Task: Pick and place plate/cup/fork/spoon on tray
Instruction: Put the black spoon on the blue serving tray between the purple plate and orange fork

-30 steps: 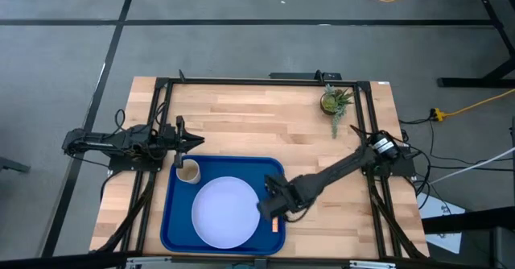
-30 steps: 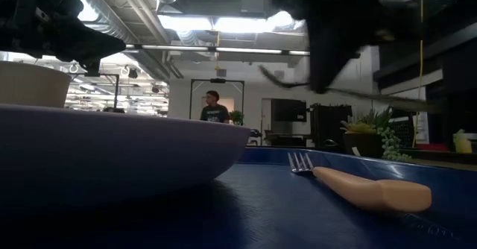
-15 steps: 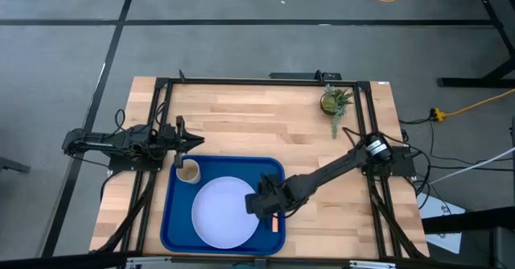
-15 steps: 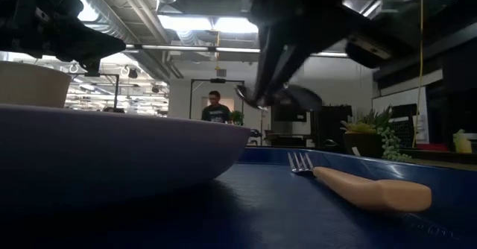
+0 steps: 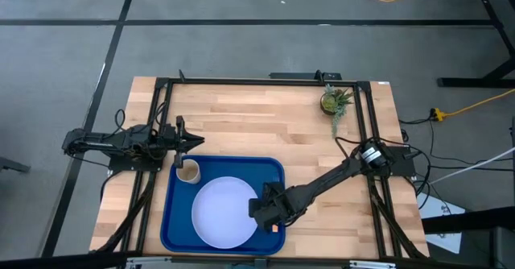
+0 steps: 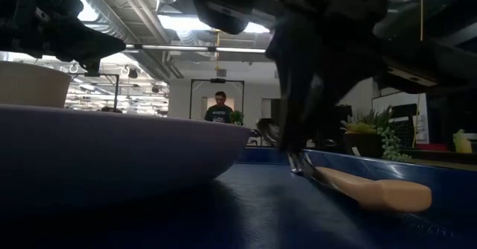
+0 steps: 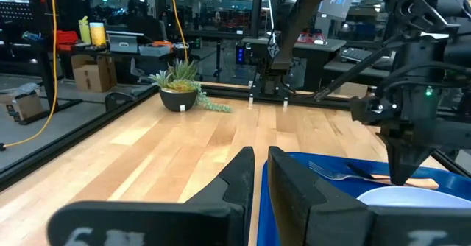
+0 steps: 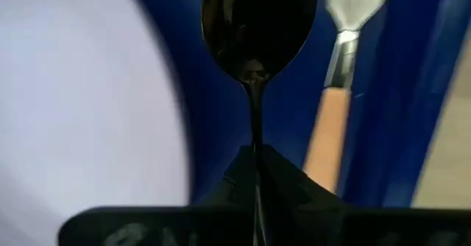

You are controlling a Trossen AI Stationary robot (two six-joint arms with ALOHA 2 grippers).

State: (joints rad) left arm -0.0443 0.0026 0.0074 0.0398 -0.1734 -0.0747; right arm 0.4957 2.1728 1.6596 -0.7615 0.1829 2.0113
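The blue tray lies at the table's near edge. On it rest the pale plate, the tan cup at its far left corner, and the fork along its right rim. My right gripper is low over the tray, between plate and fork, and is shut on the dark spoon. In the low view the spoon's bowl is just above the tray floor beside the fork's tines. My left gripper is shut and empty, beyond the tray's far left corner. My right gripper pinches the spoon's thin handle between its two fingers. The spoon runs forward along the fingers, bowl ahead. The fingers slant down from the table's right side. The bowl is over the tray floor; whether it touches the floor, I cannot tell.
A small potted plant stands at the table's far right. A dark frame rail runs round the table top. Bare wood lies between the tray and the far edge. A person stands far off in the room.
My right gripper has moved toward the table's left and near edge and has gone down with the spoon. The spoon's bowl, a second ago well above the tray, is now low beside the fork's tines.
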